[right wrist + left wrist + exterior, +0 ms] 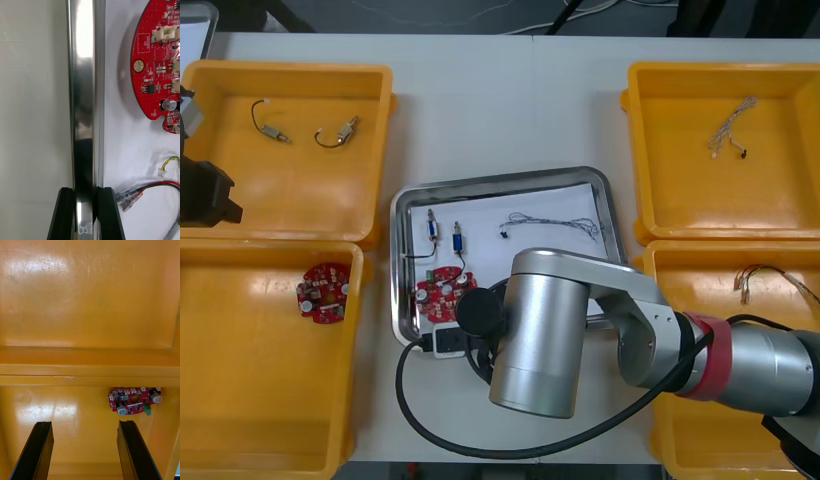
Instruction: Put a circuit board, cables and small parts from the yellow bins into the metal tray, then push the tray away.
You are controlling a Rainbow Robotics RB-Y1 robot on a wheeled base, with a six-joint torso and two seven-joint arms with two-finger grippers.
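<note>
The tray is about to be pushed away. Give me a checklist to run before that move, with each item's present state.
1. Right gripper shut on the tray's near rim: ok.
2. Circuit board inside the tray: ok.
3. Blue and white cable inside the tray: ok.
4. Small metal parts inside the tray: ok.
5. Tray sides apart from the yellow bins: cannot tell.
6. Left gripper open over the left bins, away from the tray: ok.
</note>
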